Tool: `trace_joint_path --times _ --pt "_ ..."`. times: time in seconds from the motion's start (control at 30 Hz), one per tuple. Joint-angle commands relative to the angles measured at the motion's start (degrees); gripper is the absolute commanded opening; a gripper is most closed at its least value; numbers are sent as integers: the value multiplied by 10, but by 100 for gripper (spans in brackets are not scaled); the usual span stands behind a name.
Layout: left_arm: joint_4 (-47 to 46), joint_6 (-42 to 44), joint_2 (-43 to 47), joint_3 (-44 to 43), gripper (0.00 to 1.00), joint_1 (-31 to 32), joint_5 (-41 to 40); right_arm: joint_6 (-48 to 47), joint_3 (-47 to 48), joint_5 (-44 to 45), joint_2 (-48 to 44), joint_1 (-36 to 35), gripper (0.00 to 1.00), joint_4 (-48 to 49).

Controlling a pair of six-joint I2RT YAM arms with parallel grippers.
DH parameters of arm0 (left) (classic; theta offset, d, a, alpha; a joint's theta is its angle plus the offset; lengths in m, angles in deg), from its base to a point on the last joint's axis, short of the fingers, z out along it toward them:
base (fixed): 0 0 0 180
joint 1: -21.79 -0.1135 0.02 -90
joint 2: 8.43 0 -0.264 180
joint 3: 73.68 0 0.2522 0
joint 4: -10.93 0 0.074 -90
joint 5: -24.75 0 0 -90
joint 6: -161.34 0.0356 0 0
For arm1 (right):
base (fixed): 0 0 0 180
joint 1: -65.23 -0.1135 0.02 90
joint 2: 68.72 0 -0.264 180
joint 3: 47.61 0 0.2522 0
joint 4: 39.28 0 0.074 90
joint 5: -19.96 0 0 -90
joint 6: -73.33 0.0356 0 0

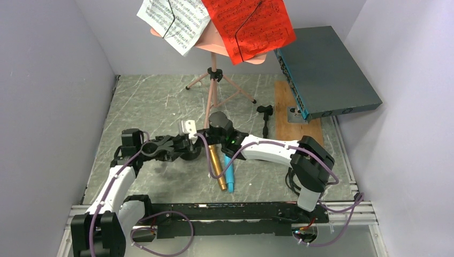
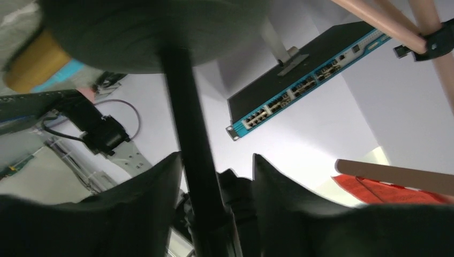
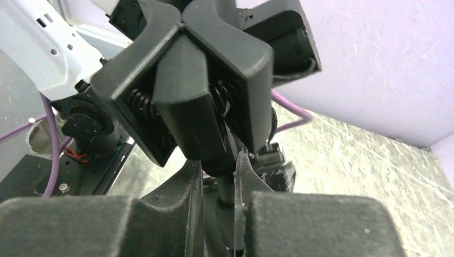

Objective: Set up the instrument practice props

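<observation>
The left gripper (image 2: pixel 217 167) is open around the shaft of a black pole (image 2: pixel 188 107), whose round base (image 2: pixel 155 32) is cut off by the top of the left wrist view. The right gripper (image 3: pixel 219 165) pinches the same pole's thin end, with the contact in shadow. Beneath the right wrist, a gold microphone (image 1: pixel 217 167) and a blue microphone (image 1: pixel 229 175) lie side by side with their heads hidden. Behind them stands the pink music stand (image 1: pixel 213 93) holding a white sheet (image 1: pixel 174 20) and a red sheet (image 1: pixel 250 27), both cropped at the top. On the right, a teal network switch (image 1: pixel 329 69) overlaps a wooden board (image 1: pixel 297 120).
</observation>
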Motion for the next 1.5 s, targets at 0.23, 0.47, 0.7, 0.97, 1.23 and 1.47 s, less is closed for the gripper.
trace_joint_path --times 0.23,0.47,0.7,0.97,1.23,1.47 --pt "365 352 -2 -178 99 -107 -158 203 -104 99 12 47 0 329" --pt "476 483 48 -263 99 -120 -454 228 -135 108 24 47 0 361" --pt "451 604 64 -336 100 -120 -508 234 -170 129 21 47 15 350" --pt "384 781 52 -390 99 -118 -417 254 -271 272 -153 46 86 23" --pt "391 824 34 -429 97 -120 -405 428 -336 430 -319 31 98 -350" --pt "366 800 25 -436 92 -138 -296 617 -170 645 -216 30 83 -564"
